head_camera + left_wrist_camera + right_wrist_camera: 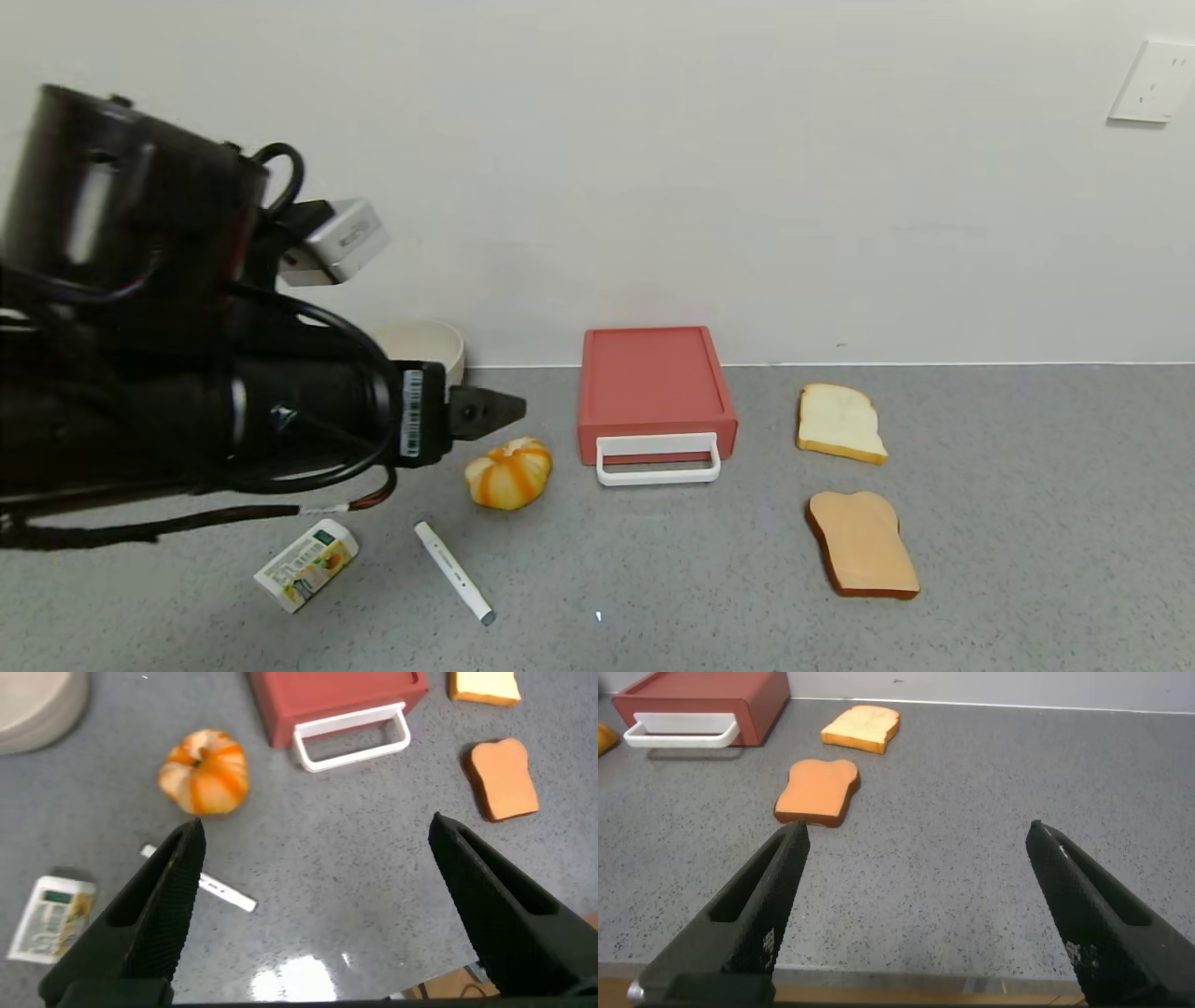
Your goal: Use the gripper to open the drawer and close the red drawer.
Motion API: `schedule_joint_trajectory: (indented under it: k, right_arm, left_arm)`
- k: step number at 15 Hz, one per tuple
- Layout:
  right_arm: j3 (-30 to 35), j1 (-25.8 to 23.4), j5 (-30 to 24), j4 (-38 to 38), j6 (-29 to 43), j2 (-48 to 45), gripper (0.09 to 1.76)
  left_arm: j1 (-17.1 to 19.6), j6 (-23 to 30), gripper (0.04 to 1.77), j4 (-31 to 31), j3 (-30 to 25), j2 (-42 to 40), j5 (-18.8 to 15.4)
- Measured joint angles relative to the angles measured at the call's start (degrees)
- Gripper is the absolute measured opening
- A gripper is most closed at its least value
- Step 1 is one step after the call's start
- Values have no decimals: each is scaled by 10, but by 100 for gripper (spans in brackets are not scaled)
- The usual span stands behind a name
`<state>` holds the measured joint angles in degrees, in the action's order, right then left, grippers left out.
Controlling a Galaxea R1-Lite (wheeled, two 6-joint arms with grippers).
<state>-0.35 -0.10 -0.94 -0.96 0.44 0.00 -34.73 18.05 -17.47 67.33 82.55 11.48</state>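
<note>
Coral-red flat plastic drawer (pixel 653 383) sitting closed on the grey speckled tabletop (pixel 1027 523), left black claw (pixel 313 873) hovering wide apart short of its white loop handle (pixel 658 459), right black claw (pixel 915 873) also gaping wide.

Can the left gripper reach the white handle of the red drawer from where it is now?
Probably yes: the left gripper is open above bare table, and only the pumpkin lies beside the path to the handle.

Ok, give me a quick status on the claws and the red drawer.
Left claw open, above the table short of the drawer. Right claw open, held back. Drawer closed, handle untouched. Pumpkin beside the path.
</note>
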Motion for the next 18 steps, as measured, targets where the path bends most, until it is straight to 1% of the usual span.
schedule_joint_trajectory:
  k: [2, 5, 7, 10, 13, 16, 18]
  right_arm:
    - [0, 0, 0, 0, 0, 0, 171]
    - [0, 0, 0, 0, 0, 0, 171]
    - [0, 0, 0, 0, 0, 0, 171]
    - [0, 0, 0, 0, 0, 0, 171]
    - [0, 0, 0, 0, 0, 0, 171]
    - [0, 0, 0, 0, 0, 0, 171]
    - [0, 0, 0, 0, 0, 0, 171]
  left_arm:
    - [14, -24, 172, 33, -58, -55, 0]
    - [37, -101, 172, 99, -148, -152, -2]
    - [44, -129, 172, 117, -185, -211, -12]
    - [49, -142, 172, 120, -217, -297, -22]
    - [53, -154, 172, 117, -247, -378, -23]
    - [97, -162, 172, 78, -264, -442, -24]
    - [137, -176, 172, 54, -266, -477, -21]
